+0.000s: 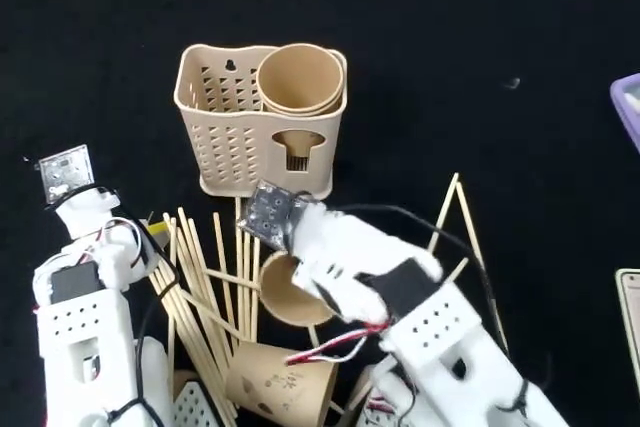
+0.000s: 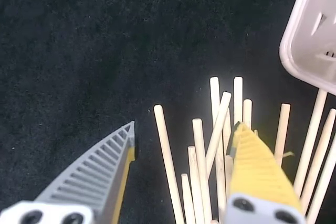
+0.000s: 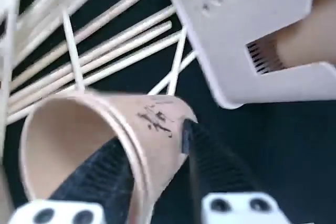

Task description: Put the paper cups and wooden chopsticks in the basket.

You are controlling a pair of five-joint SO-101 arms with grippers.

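Observation:
The beige slotted basket (image 1: 235,137) stands upright at the middle of the table with stacked paper cups (image 1: 300,77) inside. My right gripper (image 3: 149,137) is slightly open around the rim of another paper cup (image 3: 79,135), one finger inside and one outside, just in front of the basket (image 3: 247,19). In the high view that cup (image 1: 285,297) sits under the right wrist. A third cup (image 1: 280,382) lies on its side at the front edge. Several wooden chopsticks (image 1: 200,282) lie fanned beside it. My left gripper (image 2: 184,127) is open low over the chopsticks (image 2: 197,150).
Two more chopsticks (image 1: 455,212) lie crossed to the right of the right arm. A purple object (image 1: 627,102) and a flat item (image 1: 630,307) sit at the table's right edge. The black cloth behind and to the right of the basket is bare.

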